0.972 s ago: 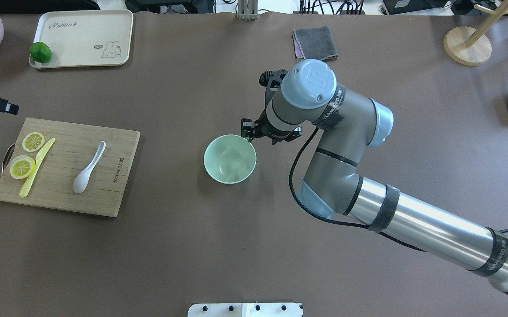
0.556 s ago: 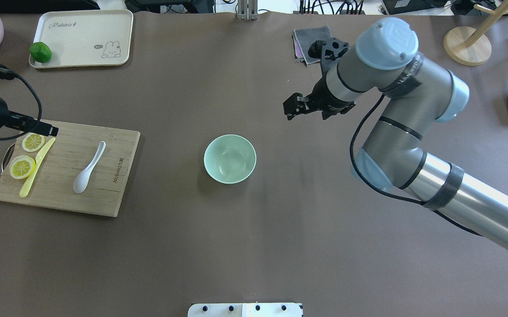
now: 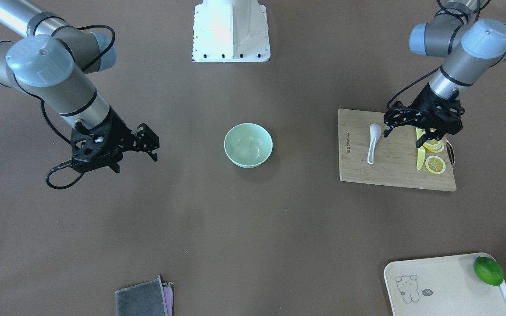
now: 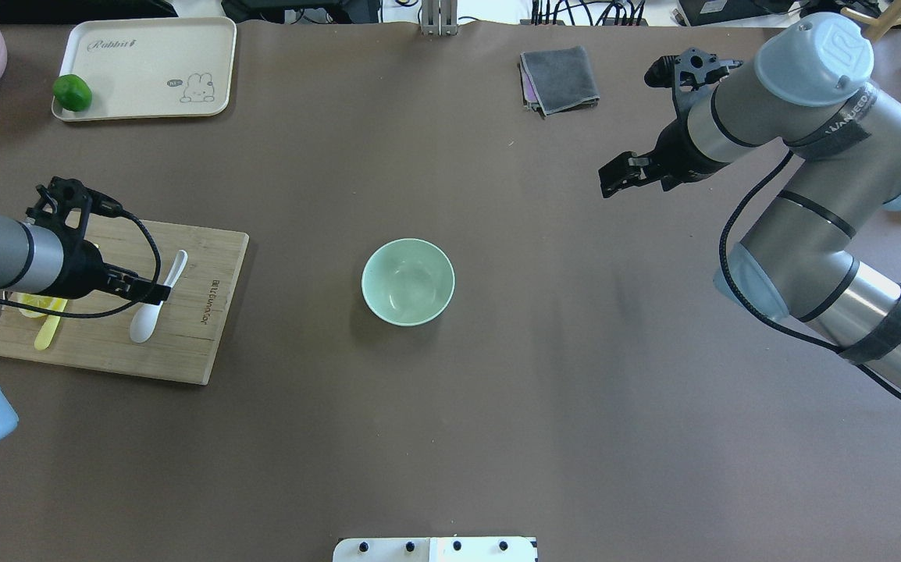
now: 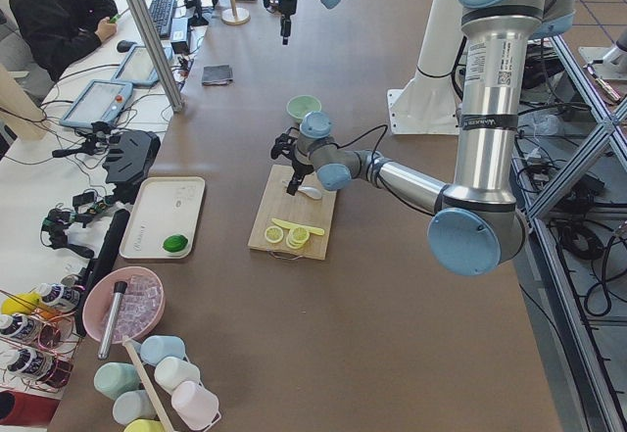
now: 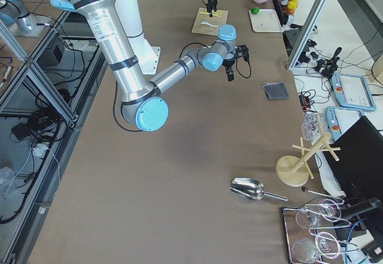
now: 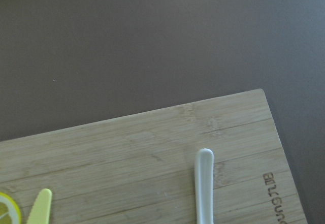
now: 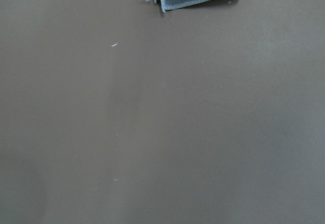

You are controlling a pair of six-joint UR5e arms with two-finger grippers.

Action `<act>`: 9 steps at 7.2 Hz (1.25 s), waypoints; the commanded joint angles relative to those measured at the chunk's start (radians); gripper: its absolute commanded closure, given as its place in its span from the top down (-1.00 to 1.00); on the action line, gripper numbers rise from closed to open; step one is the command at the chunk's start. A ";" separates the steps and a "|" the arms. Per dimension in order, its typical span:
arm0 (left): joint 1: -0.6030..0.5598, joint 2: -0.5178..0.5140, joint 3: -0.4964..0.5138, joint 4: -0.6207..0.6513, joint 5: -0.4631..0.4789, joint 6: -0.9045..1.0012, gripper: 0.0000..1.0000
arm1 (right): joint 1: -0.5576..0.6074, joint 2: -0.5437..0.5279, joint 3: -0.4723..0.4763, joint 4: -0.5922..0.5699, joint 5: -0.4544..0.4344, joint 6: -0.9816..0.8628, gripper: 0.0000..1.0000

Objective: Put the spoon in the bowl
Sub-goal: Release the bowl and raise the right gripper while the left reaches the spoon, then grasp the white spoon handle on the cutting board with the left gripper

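Left gripper now over board — jaws apart, empty, spoon just beside

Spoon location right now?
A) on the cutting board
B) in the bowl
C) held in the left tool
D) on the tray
A: the spoon lies flat on the board, and the bowl is empty.
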 commanded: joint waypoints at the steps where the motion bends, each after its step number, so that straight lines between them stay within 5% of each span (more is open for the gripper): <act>1: 0.073 -0.002 0.021 0.000 0.037 -0.034 0.94 | 0.017 -0.013 -0.005 -0.012 0.013 -0.005 1.00; 4: 0.074 -0.005 0.034 -0.001 0.036 -0.022 0.59 | 0.016 -0.025 0.004 -0.012 0.014 -0.002 1.00; 6: 0.073 0.008 0.031 -0.004 0.027 -0.020 -0.13 | 0.016 -0.027 0.010 -0.012 0.014 0.009 1.00; 7: 0.070 0.013 0.026 -0.006 0.022 -0.020 -0.71 | 0.014 -0.027 0.010 -0.012 0.014 0.010 1.00; 8: 0.062 0.016 0.023 -0.006 0.022 -0.020 -1.00 | 0.014 -0.025 0.010 -0.014 0.022 0.012 1.00; 9: 0.062 0.015 0.020 -0.006 0.022 -0.022 -1.00 | 0.011 -0.024 0.010 -0.030 0.025 0.012 1.00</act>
